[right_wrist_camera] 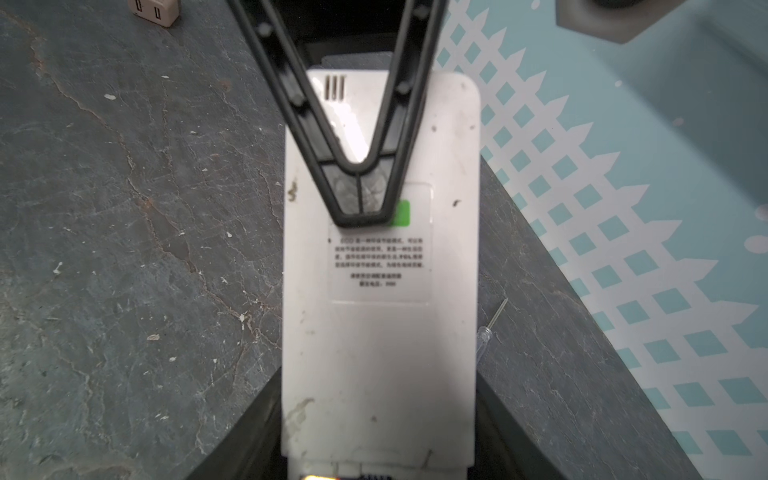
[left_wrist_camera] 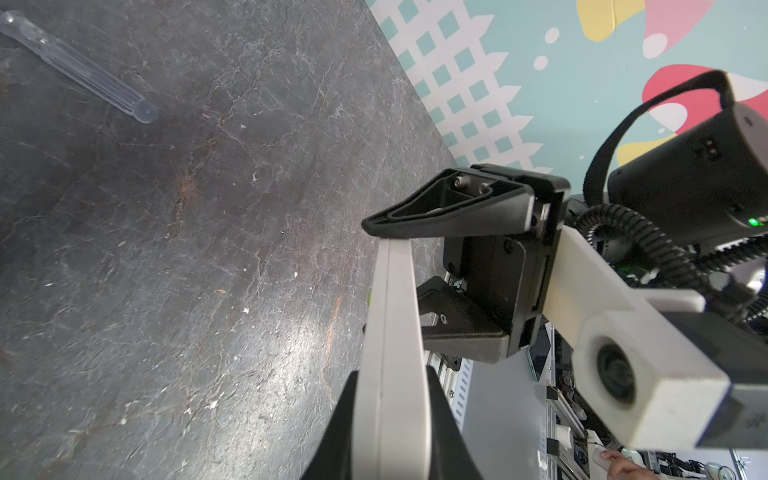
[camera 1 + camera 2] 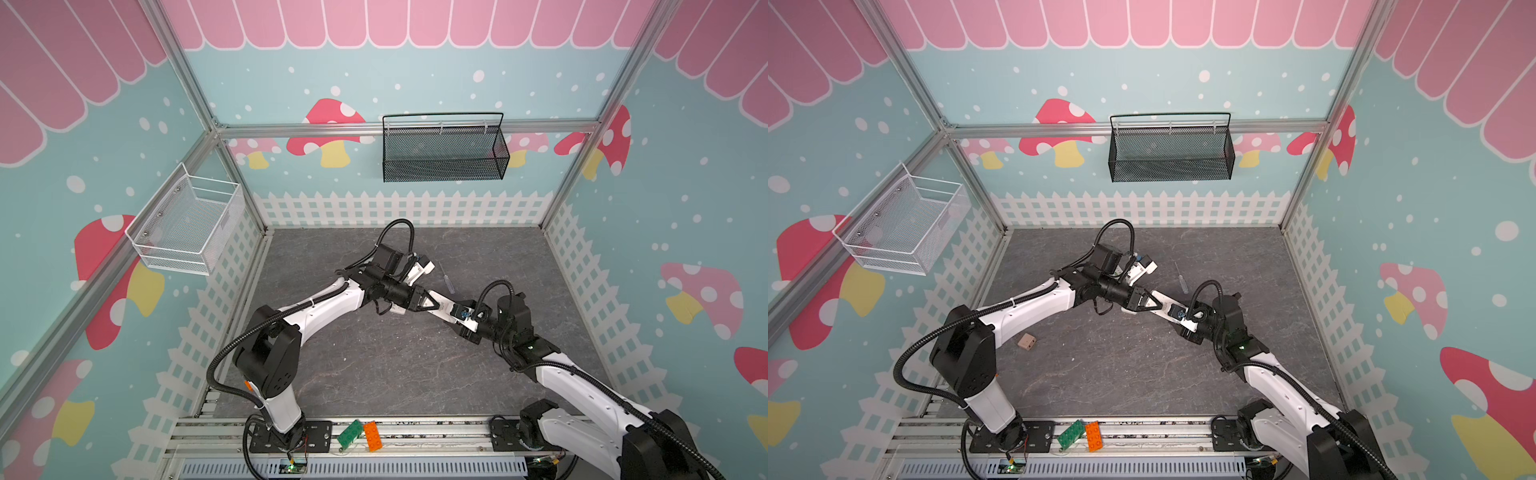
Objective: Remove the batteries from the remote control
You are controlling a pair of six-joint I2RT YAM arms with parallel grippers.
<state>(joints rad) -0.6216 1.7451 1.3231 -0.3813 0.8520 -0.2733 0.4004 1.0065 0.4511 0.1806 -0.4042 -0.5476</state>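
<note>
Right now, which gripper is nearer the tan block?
Left. The left gripper grips the remote on the side nearer the tan block; the right gripper holds the far end.

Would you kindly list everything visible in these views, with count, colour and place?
remote control: 1, white, mid-table, gripped at both ends
screwdriver: 1, clear-handled, on the table beyond the remote
block: 1, tan, on the table near the left arm
toy bricks: 2, green and orange, front rail
mesh basket: 1, black, back wall
wire basket: 1, white, left wall
batteries: none clearly visible
left gripper: 1, black, shut on the remote control
right gripper: 1, black, shut on the remote control
</note>
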